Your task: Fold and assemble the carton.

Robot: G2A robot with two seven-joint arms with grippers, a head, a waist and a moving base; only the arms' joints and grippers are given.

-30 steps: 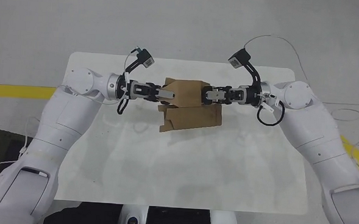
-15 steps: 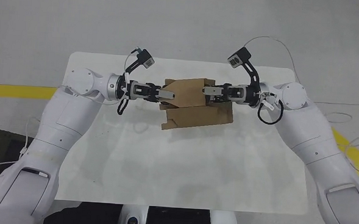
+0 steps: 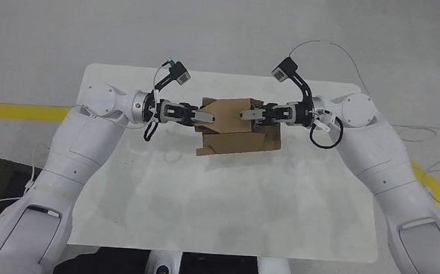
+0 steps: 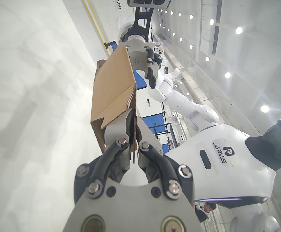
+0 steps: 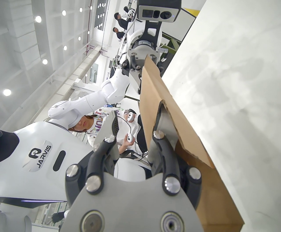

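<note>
Right fingers (image 5: 164,125) slid farther onto the carton (image 5: 151,94), spread astride its edge.

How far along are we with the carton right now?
Done: the carton is partly opened from flat, above the table. In hand: the left gripper is shut on one end panel; the right gripper is open, one of its fingers against the opposite end. Left: end flaps look loose and unclosed, so it isn't assembled yet.

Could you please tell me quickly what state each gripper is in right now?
Left gripper: closed, pinching an edge of the carton.
Right gripper: open, one finger against the carton.
</note>
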